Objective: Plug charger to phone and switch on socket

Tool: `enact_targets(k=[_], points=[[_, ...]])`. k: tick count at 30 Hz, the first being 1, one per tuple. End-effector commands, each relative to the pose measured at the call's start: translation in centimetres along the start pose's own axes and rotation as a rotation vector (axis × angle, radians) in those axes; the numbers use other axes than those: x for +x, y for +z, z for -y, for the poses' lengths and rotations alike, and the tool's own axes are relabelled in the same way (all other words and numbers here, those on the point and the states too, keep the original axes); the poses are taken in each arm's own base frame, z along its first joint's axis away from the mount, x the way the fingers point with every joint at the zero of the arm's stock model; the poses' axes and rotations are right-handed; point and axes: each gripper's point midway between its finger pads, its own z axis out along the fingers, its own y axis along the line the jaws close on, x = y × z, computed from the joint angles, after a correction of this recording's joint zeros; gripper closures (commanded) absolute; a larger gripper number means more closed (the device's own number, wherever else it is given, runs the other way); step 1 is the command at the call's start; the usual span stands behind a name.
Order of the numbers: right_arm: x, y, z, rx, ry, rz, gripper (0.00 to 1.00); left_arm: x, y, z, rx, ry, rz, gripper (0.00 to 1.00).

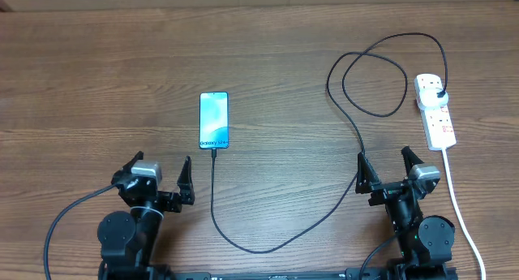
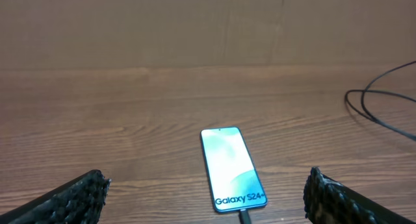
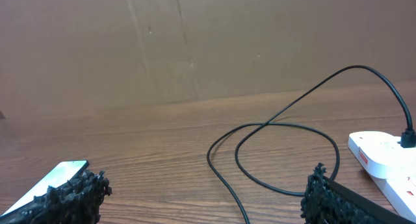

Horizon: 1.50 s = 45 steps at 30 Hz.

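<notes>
Phone [image 1: 214, 120] lies flat on the wooden table [image 1: 81, 85], screen up and lit, long side running away from the arms. "Galaxy S24+" reads at its near end.

Charger [image 1: 268, 246]: you'll find its connector tip [image 2: 244, 216] right at the phone's near edge. It looks seated in the port, though the left wrist view cuts it off at the frame's bottom. From there the black cable runs back toward the arms and sweeps right of the phone in a wide curve. It climbs past the right arm and makes a loose loop well to the phone's right. It ends at the plug [image 1: 439, 93], which sits in the socket.

Socket [image 1: 435, 111]: white strip with red markings, far right of the phone, lengthwise parallel to it. Its white cord [image 1: 462, 207] trails toward the arms. Switch position is too small to tell.

Left gripper [image 1: 159, 168]: on the near side of the phone and a little left, jaws spread wide, nothing between them.

Right gripper [image 1: 383, 160]: well right of the phone, near side, jaws spread wide and empty. The charger cable passes close along the finger on the phone's side; you can't tell from these views whether it touches.
</notes>
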Motion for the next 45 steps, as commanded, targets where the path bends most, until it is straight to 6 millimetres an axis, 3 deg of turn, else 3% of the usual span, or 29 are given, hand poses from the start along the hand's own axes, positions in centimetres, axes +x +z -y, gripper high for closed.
enact_targets(k=[1, 5, 9, 17, 45], points=[[0.2, 0.0, -0.1, -0.009, -0.001, 0.001, 0.00, 0.2, 0.0, -0.4, -0.018, 0.069, 0.048, 0.01], [0.2, 0.0, -0.1, -0.009, -0.001, 0.001, 0.00, -0.6, -0.1, -0.6, -0.029, 0.112, 0.168, 0.01], [0.2, 0.0, -0.1, -0.009, -0.001, 0.001, 0.00, -0.1, -0.1, -0.8, -0.033, 0.118, 0.211, 0.00], [0.2, 0.0, -0.1, -0.009, -0.001, 0.001, 0.00, 2.8, 0.7, -1.1, -0.032, 0.109, 0.134, 0.00], [0.2, 0.0, -0.1, -0.009, -0.001, 0.001, 0.00, 2.7, 0.7, -1.1, -0.032, 0.116, 0.134, 0.00]])
